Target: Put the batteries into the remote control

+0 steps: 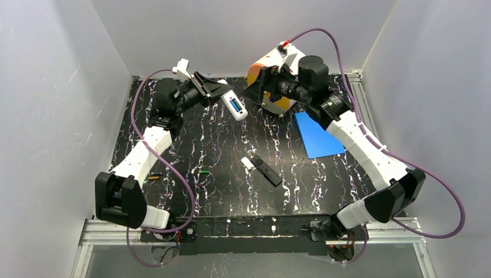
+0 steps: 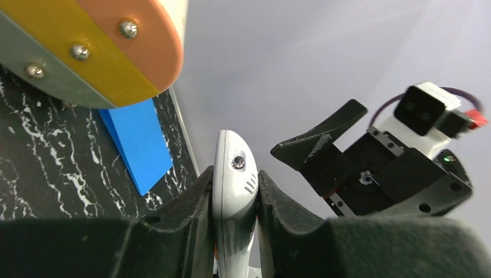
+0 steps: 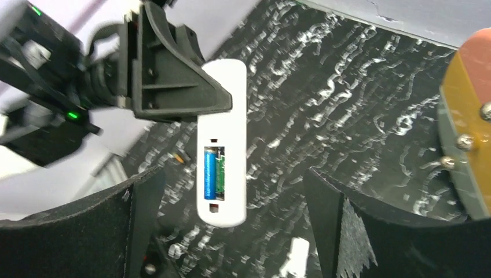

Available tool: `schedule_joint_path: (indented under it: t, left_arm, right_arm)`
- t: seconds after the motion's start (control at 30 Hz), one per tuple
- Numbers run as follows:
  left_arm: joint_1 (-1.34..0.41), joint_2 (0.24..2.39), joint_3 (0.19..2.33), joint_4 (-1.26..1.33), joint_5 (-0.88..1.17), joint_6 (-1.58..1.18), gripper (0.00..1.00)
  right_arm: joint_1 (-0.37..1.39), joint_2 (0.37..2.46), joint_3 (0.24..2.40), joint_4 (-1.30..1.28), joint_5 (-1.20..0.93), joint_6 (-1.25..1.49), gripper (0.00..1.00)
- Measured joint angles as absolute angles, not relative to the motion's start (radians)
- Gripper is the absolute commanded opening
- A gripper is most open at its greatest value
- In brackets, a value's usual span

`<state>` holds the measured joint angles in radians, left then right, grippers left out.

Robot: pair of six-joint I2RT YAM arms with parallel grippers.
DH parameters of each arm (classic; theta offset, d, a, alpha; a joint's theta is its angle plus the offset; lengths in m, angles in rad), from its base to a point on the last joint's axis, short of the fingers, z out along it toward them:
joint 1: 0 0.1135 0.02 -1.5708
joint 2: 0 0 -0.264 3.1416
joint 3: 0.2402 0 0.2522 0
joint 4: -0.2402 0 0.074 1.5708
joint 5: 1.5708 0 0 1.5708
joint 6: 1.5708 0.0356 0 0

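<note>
A green battery (image 1: 203, 172) and an orange-yellow battery (image 1: 153, 177) lie loose on the tabletop (image 1: 231, 197) close to me, well apart. A black remote (image 1: 266, 171) lies at 3 o'clock from the green one. A small white piece (image 1: 248, 163) sits just beside its far end; I cannot tell what it is. A blue sheet (image 1: 318, 135) lies at 2 o'clock from the black remote.

Farther off, my left jaws are clamped on the white remote (image 3: 223, 110), up off the tabletop. Its open slot (image 3: 213, 143) holds a blue cell (image 3: 209, 174) and a green cell (image 3: 220, 176), side by side. Only a part near one end of it is hidden in my grip. My right jaws stand wide apart, holding nothing.
</note>
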<state>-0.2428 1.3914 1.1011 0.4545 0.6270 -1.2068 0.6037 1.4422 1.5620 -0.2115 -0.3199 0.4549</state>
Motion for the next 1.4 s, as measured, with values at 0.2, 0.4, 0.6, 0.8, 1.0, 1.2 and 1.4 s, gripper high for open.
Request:
schedule_joint_path:
  t: [0.2,0.4,0.6,0.8,1.0,1.2,1.4]
  left_arm:
    - [-0.24,1.391,1.101,0.365,0.624,-1.176,0.0]
    - [-0.239,1.391,1.101,0.325,0.624,-1.161,0.0]
    - [-0.239,1.391,1.101,0.308,0.624,-1.147,0.0]
    - [-0.239,1.391,1.101,0.3,0.621,-1.142,0.0]
    - [-0.239,1.391,1.101,0.294,0.617,-1.142,0.0]
    - [-0.239,1.385,1.095,0.284,0.611,-1.137,0.04]
    - [-0.237,1.348,1.07,0.265,0.582,-1.112,0.53]
  right_arm:
    - [0.711,1.554,1.705,-0.439,-0.21,0.228,0.99]
    - [0.803,1.662,1.795,-0.563,-0.15,0.135,0.98]
    - [0.818,1.71,1.854,-0.628,-0.121,0.116,0.74]
    - [0.824,1.741,1.913,-0.659,-0.098,0.114,0.68]
    - [0.839,1.775,1.938,-0.685,-0.089,0.101,0.73]
    - [0.854,1.808,1.959,-0.71,-0.054,0.101,0.35]
    - [0.859,1.814,1.96,-0.709,-0.048,0.081,0.21]
